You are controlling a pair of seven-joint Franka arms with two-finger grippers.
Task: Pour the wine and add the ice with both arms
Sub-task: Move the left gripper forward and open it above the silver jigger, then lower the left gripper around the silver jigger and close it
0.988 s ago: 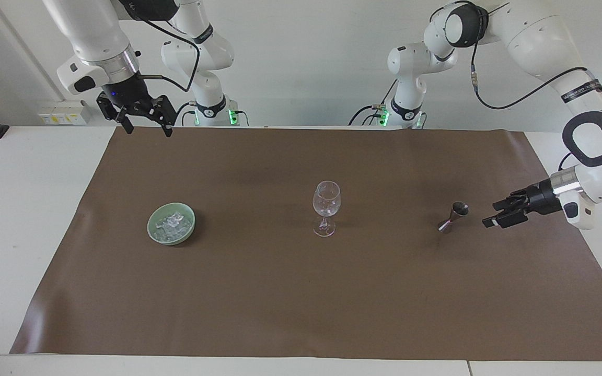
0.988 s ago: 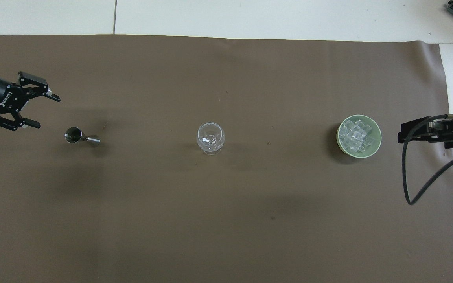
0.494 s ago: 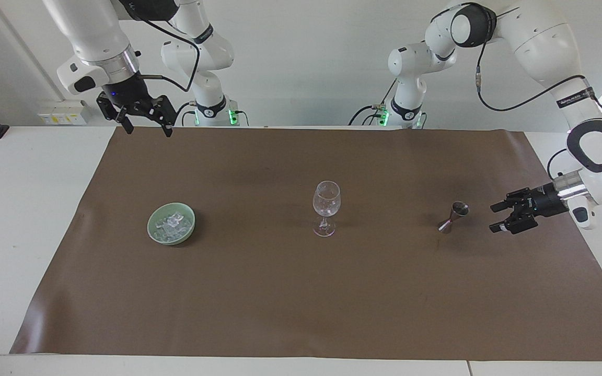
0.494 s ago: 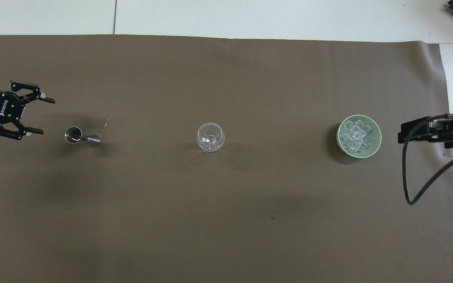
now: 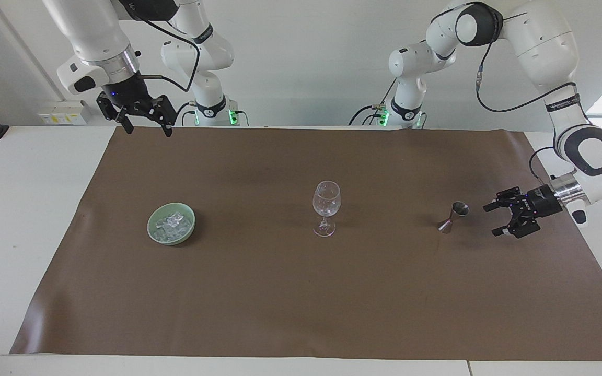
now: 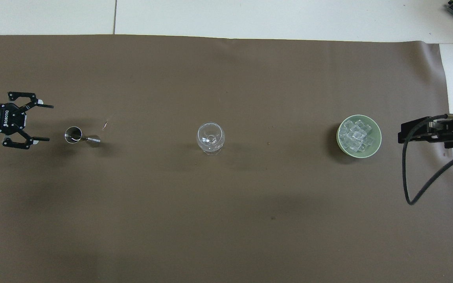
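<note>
A brown mat (image 5: 301, 292) covers most of the white surface (image 5: 24, 209), and three things stand in a row across the middle of the frame. In the facing view, the pale green bowl (image 5: 153, 233) sits at centre left, and the ice (image 5: 173, 223) — a heap of small clear cubes — lies inside it. At the very centre stands the stemmed wine glass (image 5: 326, 207), upright on the mat. At centre right a small metal jigger (image 5: 454, 215) stands upright too, well apart from the glass.

The left gripper (image 5: 495, 219) is at the right edge of the facing view, low over the mat and turned sideways so that it points at the jigger; it is just beside the jigger and apart from it. Its fingers (image 6: 42, 106) are spread wide and hold nothing — the overhead view shows this at its left edge, where the jigger (image 6: 78, 136) lies just ahead of the open tips.

The right gripper (image 5: 147, 128) hangs high at the upper left of the facing view, over the mat about midway between its front and back, well apart from the bowl. It points down, its fingers (image 5: 167, 130) wide apart and empty. In the overhead view only a dark part of this arm shows at the right edge, beside the bowl (image 6: 377, 129) with its ice (image 6: 354, 135).
</note>
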